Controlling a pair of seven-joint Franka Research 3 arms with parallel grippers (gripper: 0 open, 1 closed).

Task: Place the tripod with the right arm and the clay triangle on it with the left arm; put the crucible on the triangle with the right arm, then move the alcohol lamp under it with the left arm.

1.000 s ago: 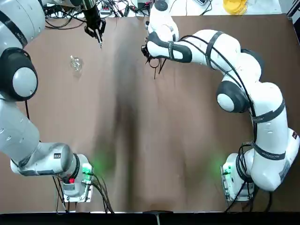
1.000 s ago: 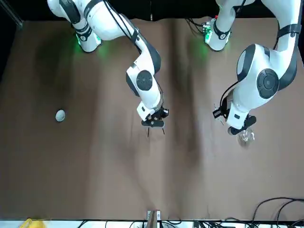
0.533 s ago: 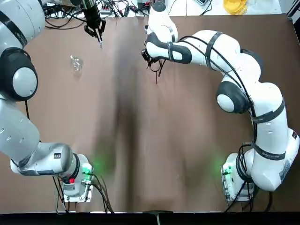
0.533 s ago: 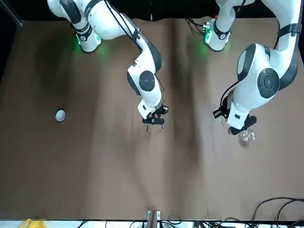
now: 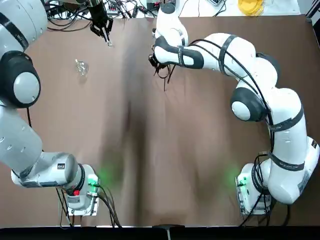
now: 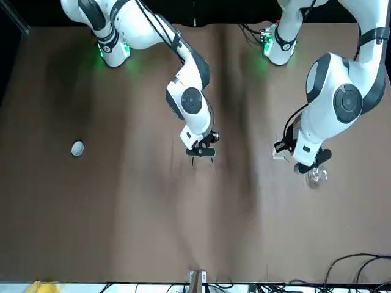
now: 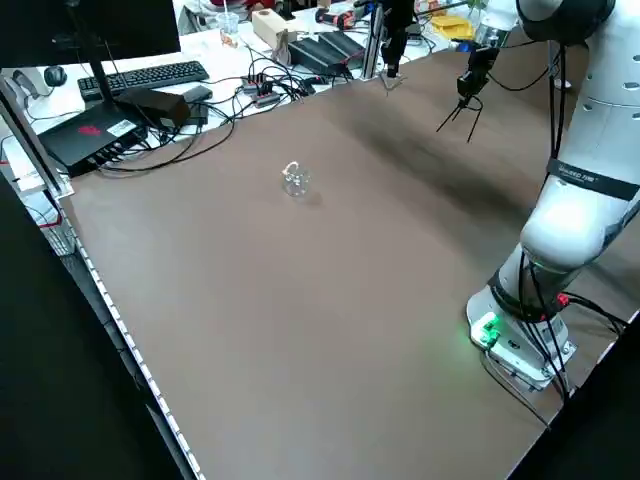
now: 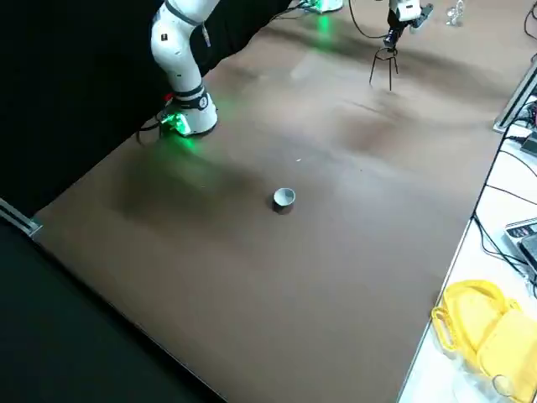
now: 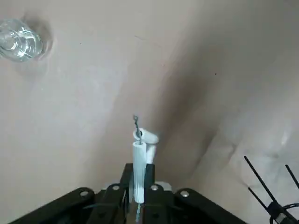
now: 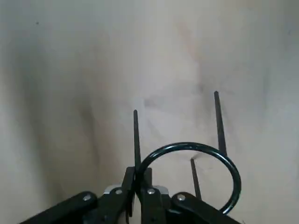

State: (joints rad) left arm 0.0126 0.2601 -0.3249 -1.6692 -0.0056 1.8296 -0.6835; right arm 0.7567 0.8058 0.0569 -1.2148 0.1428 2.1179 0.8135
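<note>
Brown sheeting covers the table, with cables and a yellow tray past its far edge. Above it, the right claw is closed on the tripod at one side of its ring; the ring projects beside the fingers and the legs point down toward the table. Opposite, the left claw pinches the triangle by one white tube, the rest jutting beyond the fingertips. The lamp stands near the left claw, and the crucible sits well apart from both claws.
</note>
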